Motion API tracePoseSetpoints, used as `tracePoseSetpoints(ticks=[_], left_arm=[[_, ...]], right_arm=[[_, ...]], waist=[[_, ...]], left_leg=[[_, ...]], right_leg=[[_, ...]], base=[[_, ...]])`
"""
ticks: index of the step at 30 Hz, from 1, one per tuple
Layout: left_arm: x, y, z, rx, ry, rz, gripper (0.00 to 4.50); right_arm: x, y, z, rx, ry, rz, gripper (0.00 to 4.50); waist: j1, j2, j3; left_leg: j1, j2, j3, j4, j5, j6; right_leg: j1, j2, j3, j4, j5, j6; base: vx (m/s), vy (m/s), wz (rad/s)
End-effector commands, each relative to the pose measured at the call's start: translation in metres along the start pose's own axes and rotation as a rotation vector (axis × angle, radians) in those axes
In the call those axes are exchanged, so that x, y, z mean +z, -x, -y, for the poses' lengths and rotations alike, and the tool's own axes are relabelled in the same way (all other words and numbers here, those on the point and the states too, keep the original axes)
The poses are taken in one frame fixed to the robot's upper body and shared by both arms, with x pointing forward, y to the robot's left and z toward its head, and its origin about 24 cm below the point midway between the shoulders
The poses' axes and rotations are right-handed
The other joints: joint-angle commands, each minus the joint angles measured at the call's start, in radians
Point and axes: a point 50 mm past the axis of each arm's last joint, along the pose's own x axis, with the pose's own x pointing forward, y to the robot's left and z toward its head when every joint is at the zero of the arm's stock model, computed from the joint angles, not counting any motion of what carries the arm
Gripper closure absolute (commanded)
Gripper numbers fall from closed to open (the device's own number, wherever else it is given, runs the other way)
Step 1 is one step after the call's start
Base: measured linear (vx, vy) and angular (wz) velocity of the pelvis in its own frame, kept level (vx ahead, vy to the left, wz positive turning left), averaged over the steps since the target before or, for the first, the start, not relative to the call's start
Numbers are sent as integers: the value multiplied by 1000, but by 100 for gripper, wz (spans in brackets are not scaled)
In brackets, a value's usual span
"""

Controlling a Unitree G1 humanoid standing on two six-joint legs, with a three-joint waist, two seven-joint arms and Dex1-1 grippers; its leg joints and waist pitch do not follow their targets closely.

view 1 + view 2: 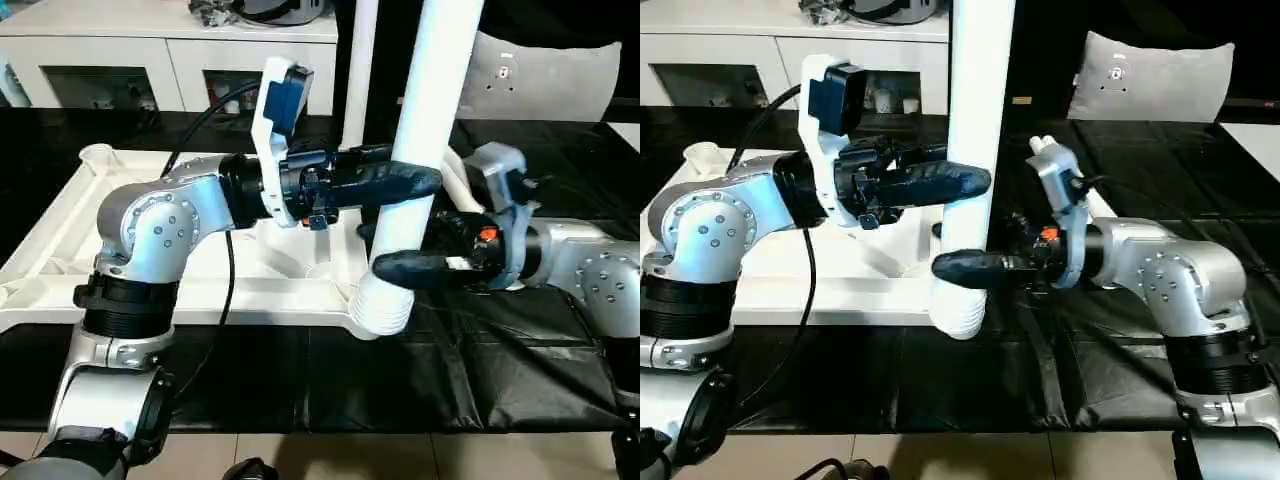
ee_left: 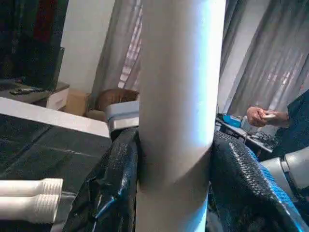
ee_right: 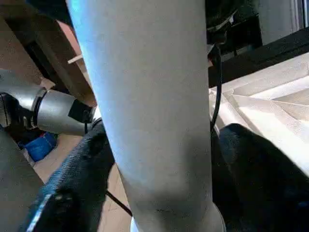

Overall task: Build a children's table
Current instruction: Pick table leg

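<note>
A white tube leg (image 1: 430,120) stands nearly upright at the near right corner of the white tabletop (image 1: 60,250), which lies underside up on the black-covered desk (image 1: 420,370); the leg's ribbed lower end (image 1: 385,300) sits at the round corner socket. Both grippers clamp this leg. The left gripper (image 1: 405,180) reaches in from the left and pinches the tube higher up, its black fingers (image 2: 108,193) pressed against either side. The right gripper (image 1: 965,265) comes in from the right and pinches the same leg lower, just above the ribbed end, its fingers (image 3: 72,174) likewise hugging the tube.

The head views show a white cabinet (image 1: 170,50) with glass doors along the far wall and a grey-white cushion-like panel (image 1: 1155,75) at far right. The left wrist view shows two more legs' threaded ends (image 2: 31,200) lying side by side on the desk, curtains (image 2: 270,63), and a person's hand (image 2: 258,116) in the background. The right wrist view shows the tabletop's ribbed underside (image 3: 270,101) beside the leg.
</note>
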Motion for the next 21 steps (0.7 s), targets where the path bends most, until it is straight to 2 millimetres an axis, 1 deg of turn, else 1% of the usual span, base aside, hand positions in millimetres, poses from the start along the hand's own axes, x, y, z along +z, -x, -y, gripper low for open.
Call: tracePoseSetpoints(ticks=[1,4,7,9,10,11,13,15,17,18,21], left_arm=[[5,-4,0,1,-36,-4,265],[6,-4,-2,22,-44,-4,265],[6,-4,-2,24,-44,-5,265],[6,-4,-2,27,-45,-4,265],[5,-4,-2,28,-47,-6,265],[5,-4,-2,29,-49,-10,265],[5,-4,-2,31,-50,-10,265],[5,-3,-3,33,-51,-11,265],[5,-3,-3,36,-54,-14,265],[5,-3,-3,38,-54,-15,265],[4,-2,-5,69,-63,-18,265]], right_arm=[[5,-2,-1,17,24,-24,128],[3,-3,0,20,21,-32,135],[1,-4,1,14,19,-42,173],[0,-4,2,12,19,-45,179],[0,-4,2,11,18,-46,194],[-1,-4,2,10,17,-46,194],[-1,-4,2,10,17,-46,218],[-1,-5,2,11,17,-48,222],[-1,-5,2,11,18,-49,240],[-2,-5,2,10,18,-50,245],[-2,-5,3,7,18,-49,248]], waist=[[0,-18,-81],[1,-18,-81],[1,-17,-82],[1,-18,-82],[1,-17,-82],[1,-15,-83],[1,-17,-83],[1,-16,-82],[1,-18,-82],[1,-17,-83],[1,-17,-83]], left_leg=[[30,50,-17,-56,-89,28],[29,50,-17,-55,-92,29],[29,50,-17,-55,-89,27],[29,50,-17,-55,-85,29],[30,50,-17,-55,-86,30],[31,51,-18,-55,-85,31],[31,50,-17,-54,-88,31],[30,49,-17,-54,-90,31],[30,50,-17,-54,-88,31],[30,50,-18,-54,-86,31],[30,50,-17,-54,-86,33]], right_leg=[[42,-76,39,-70,-101,-233],[43,-77,39,-71,-108,-230],[43,-77,39,-69,-100,-232],[44,-77,39,-68,-94,-233],[43,-77,39,-69,-94,-234],[42,-75,39,-67,-90,-236],[43,-76,39,-68,-89,-238],[43,-76,39,-68,-95,-237],[44,-76,39,-68,-94,-237],[44,-76,39,-67,-91,-238],[43,-76,39,-67,-86,-240]], base=[[0,0,0],[0,0,0],[0,0,0],[0,0,0],[0,0,0],[0,0,0],[0,0,0],[0,0,0],[0,0,0],[0,0,0],[0,0,0]])
